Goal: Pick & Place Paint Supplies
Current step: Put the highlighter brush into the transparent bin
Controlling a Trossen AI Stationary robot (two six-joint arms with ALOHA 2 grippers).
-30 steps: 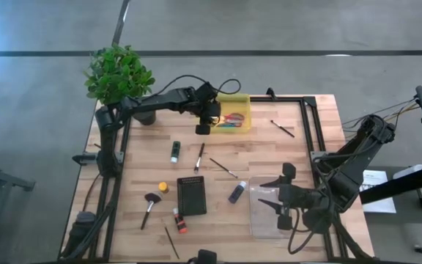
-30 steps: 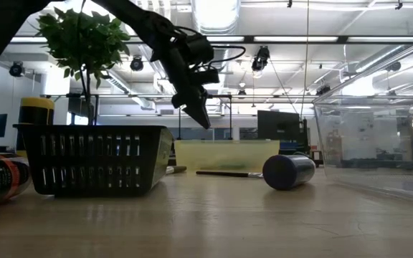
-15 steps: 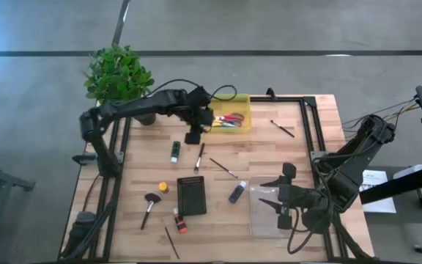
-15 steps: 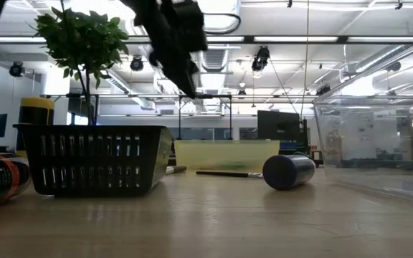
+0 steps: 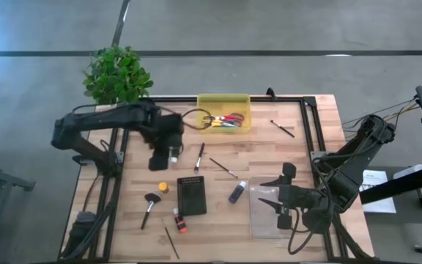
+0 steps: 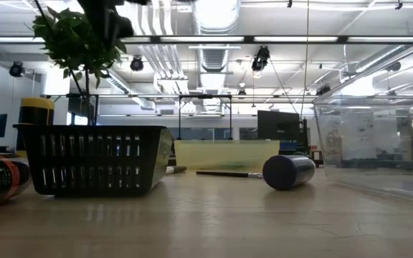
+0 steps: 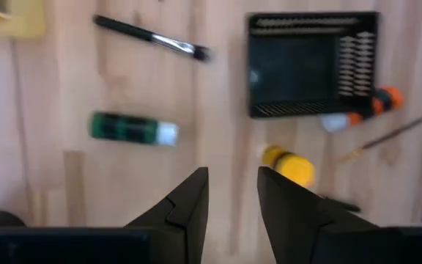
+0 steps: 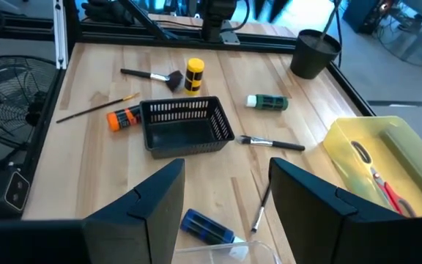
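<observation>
Fingers of the left gripper are standing apart, holding nothing, hovering over the table just left of the green paint tube. Yellow tube is standing just near of that gripper, beside the black basket. Red-orange tube is sitting at the basket's near left corner, soft-headed brush lying to the left of it, a thin brush lying nearer still. One dark-handled brush is lying right of the green tube, another further right, a third far right near the table edge. Purple-blue tube is lying beside the clear bin. Yellow tray at the far edge is holding scissors. Right gripper is waiting over the clear bin, fingers apart and empty. Potted plant is standing at the far left corner.
</observation>
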